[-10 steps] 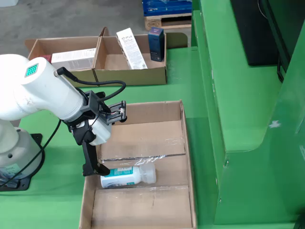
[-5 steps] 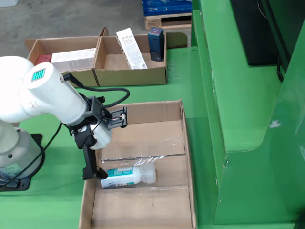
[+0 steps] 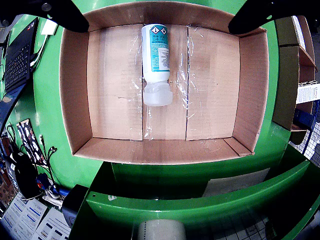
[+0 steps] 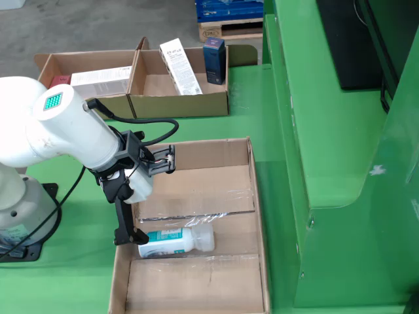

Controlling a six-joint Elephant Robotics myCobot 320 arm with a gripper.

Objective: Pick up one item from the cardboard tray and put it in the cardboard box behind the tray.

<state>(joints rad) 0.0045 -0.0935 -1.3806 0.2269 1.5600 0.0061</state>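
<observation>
Item: white bottle (image 3: 156,62) with teal label, lying on its side in the cardboard tray (image 4: 252,196), cap pointing away from my claw (image 3: 155,12). Claw: spread open, empty, fingers either side of the bottle's base end. Long axis: straight ahead of me.

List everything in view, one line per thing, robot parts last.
cardboard tray: one, brown, near centre of the fixed view, on the green table.
bottle: one, white with teal label, lying on its side in the tray.
cardboard box: one, brown, two compartments, behind the tray.
white cartons: two, one lying in the left compartment, one leaning in the right.
dark blue carton: one, upright, right compartment.
arm: one, white.
claw: one, black, open, at the bottle's base end.
</observation>
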